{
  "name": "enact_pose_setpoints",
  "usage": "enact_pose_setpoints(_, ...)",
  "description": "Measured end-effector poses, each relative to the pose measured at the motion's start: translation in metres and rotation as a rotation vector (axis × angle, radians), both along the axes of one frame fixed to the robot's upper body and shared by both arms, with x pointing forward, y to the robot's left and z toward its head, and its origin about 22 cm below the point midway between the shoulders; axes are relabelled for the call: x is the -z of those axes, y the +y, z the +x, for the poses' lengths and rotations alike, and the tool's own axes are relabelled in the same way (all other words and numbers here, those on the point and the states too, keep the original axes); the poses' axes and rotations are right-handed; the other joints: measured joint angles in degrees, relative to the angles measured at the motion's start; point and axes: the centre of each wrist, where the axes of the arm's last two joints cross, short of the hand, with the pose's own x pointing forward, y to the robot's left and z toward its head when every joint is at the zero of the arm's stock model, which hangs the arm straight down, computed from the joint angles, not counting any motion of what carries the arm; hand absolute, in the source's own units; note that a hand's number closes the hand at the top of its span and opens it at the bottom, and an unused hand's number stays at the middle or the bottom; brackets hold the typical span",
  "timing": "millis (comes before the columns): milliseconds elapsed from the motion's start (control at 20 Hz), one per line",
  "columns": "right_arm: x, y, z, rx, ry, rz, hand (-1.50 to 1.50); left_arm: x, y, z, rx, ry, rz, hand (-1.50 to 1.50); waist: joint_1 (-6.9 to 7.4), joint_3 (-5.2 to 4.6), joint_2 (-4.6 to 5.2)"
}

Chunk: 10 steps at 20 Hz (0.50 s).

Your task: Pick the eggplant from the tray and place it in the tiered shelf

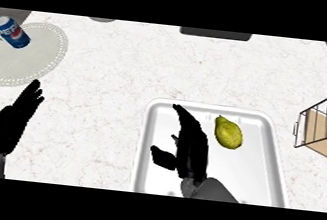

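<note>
A white tray (269,124) lies on the counter at centre right. On it rests a yellow-green, pear-shaped fruit (229,133); no purple eggplant shows. My right hand (190,147) reaches over the tray with straight fingers pointing away from me, just left of the fruit and apart from it. Its thumb sticks out to the left. At the right edge stands the tiered shelf (326,126), a wire frame with a wooden level, only partly in view. My left hand (6,118) rests open at the lower left, fingers up.
A blue soda can (11,31) stands on a round white placemat (25,53) at the far left. Two dark objects (215,33) sit at the counter's far edge. Bare marble counter lies between the placemat and the tray.
</note>
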Motion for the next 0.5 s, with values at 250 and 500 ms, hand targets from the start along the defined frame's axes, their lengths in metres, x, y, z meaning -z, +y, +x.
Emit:
enact_pose_setpoints(250, -0.021, 0.021, 0.009, 0.009, 0.085, -0.254, -1.50, -0.001, 0.005, -0.004, -0.018, 0.013, 0.003, 0.00, -0.66, -0.05, -0.32)
enact_pose_setpoints(500, -0.038, 0.032, 0.011, -0.046, 0.240, -0.443, -1.50, 0.002, 0.007, -0.008, -0.006, 0.014, -0.001, 0.00, -0.22, -0.02, -0.09)
